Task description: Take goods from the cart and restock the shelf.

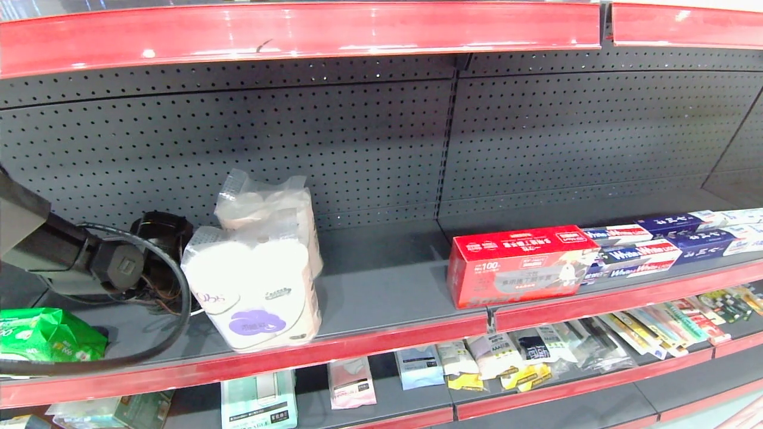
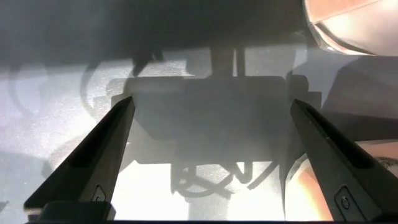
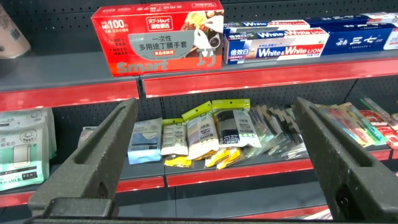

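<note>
Restock judged partly done: toilet-roll pack (image 1: 256, 286) stands on shelf (image 1: 387, 286).
Left pincer (image 2: 212, 102) is spread wide and empty, pack just beside it; right pincer (image 3: 214, 102) likewise. Further stock judged outstanding.

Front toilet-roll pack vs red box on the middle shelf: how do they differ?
The front toilet-roll pack is white and plastic-wrapped; the red box is a hard-edged carton. The pack stands tall; the box lies low and long. Both sit at the front edge of the shelf.
</note>
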You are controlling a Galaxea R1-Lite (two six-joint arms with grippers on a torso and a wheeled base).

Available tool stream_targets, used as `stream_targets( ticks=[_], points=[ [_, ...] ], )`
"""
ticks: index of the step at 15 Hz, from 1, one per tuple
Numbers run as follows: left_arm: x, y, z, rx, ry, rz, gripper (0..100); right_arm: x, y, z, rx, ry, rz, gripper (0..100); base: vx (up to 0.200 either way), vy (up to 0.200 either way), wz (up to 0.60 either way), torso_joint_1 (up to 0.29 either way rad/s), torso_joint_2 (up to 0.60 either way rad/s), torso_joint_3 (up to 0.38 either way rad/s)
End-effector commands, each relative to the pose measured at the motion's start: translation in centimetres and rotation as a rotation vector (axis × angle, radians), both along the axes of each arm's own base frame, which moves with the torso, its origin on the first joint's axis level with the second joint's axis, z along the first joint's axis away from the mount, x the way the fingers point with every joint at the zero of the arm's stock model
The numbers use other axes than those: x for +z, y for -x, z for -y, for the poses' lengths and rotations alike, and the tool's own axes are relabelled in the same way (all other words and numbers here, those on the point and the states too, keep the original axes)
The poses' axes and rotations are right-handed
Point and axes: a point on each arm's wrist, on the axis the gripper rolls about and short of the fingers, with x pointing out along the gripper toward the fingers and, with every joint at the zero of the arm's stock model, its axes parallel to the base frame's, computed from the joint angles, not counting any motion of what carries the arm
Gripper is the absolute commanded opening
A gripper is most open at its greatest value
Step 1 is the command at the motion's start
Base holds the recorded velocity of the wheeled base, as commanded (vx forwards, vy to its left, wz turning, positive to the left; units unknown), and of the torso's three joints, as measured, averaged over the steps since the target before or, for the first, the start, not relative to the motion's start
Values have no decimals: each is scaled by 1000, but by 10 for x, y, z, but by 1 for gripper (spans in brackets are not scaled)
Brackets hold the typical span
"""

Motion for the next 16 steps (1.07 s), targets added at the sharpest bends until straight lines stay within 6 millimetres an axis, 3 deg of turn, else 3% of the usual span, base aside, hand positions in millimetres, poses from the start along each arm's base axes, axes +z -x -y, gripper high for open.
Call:
stream_targets(
  ticks=[1, 6, 11, 16],
  points=[
    [-1, 0, 2, -7, 0, -1, 100, 0, 0, 0, 1, 0, 0, 100, 0, 0, 0, 0, 0, 0],
    [0, -1, 1, -1, 0, 5, 100, 0, 0, 0, 1, 0, -2, 100, 0, 0, 0, 0, 0, 0],
    [13, -5, -22, 29, -41, 53, 100, 0, 0, 0, 1, 0, 0, 100, 0, 0, 0, 0, 0, 0],
    [43, -5, -33, -3, -91, 151, 100, 0, 0, 0, 1, 0, 0, 100, 0, 0, 0, 0, 0, 0]
  ],
)
